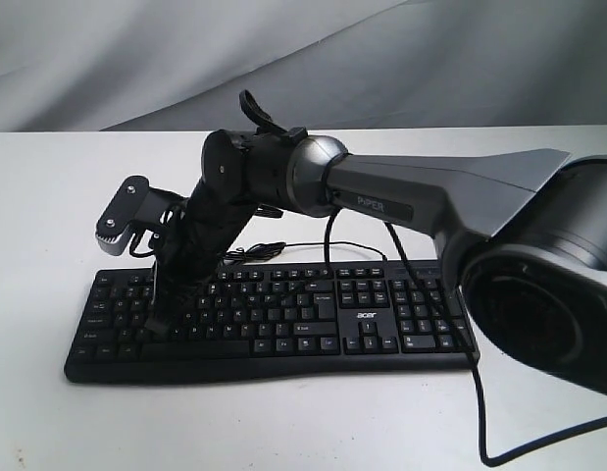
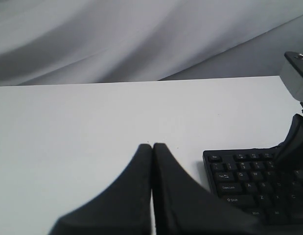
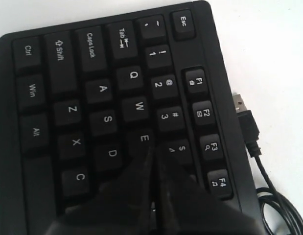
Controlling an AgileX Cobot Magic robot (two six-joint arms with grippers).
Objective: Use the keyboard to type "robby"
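- You have a white table (image 1: 48,412) before a grey cloth backdrop (image 1: 107,59); in the exterior view the keyboard (image 1: 283,339) lies flat across the middle of it, number pad to the right; the right arm reaches across from the right, and the right gripper (image 1: 159,324) points down onto the left block of keys; whether the tip is touching a key, you cannot tell from here.
- In the left wrist view the left gripper (image 2: 152,149) has its fingers pressed together with nothing between them; it hangs over bare table just beside the keyboard's Esc end, apart from the keys.
- In the right wrist view the right gripper (image 3: 153,155) is likewise closed on nothing, used as one pointed tip; that tip sits at the edge of the E key (image 3: 141,139); the R key is hidden under the fingers; the USB plug (image 3: 242,107) lies loose on the table beside the function row.
- Judged from this, you are at the E key; next, shift the tip off E onto R and press straight down; keep it clear of E and the number row.
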